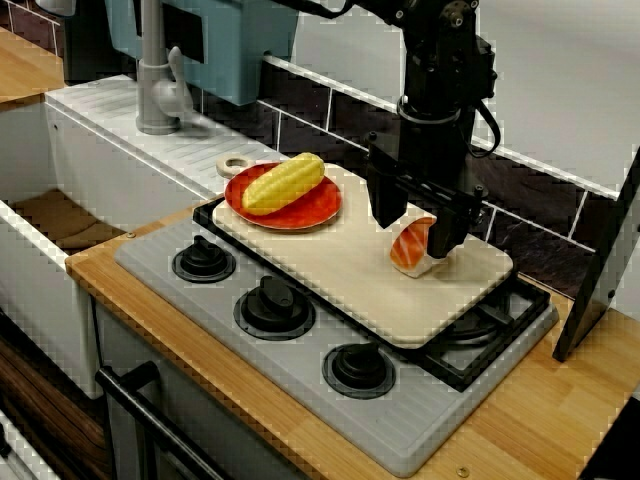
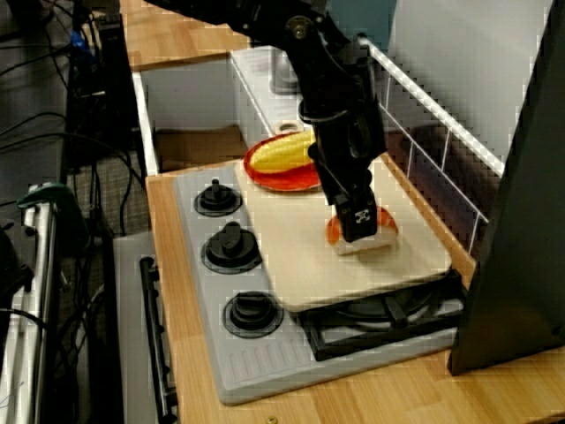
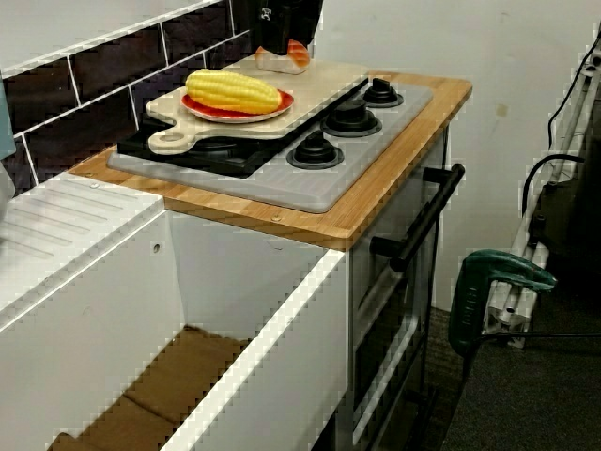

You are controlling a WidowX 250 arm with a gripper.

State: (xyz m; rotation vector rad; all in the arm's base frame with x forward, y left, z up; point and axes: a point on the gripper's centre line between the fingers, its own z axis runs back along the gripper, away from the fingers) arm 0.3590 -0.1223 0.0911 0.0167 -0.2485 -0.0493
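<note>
A round red plate (image 1: 318, 208) carrying a yellow plastic corn cob (image 1: 285, 183) sits at one end of a pale wooden cutting board (image 1: 340, 265). The board lies over the grey toy stove (image 1: 300, 345), which is set in the wooden table (image 1: 540, 420). An orange-and-white salmon sushi piece (image 1: 410, 248) lies on the board's other end, well apart from the plate. The black gripper (image 1: 420, 228) stands low over it, with its fingers (image 1: 448, 232) parted on either side of the sushi. They do not press on it.

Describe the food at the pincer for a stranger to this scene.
On the grey stove lies a pale wooden cutting board. At its end away from the round red plate sits the sushi piece: white rice under striped orange salmon, unlike the yellow corn cob.
</note>
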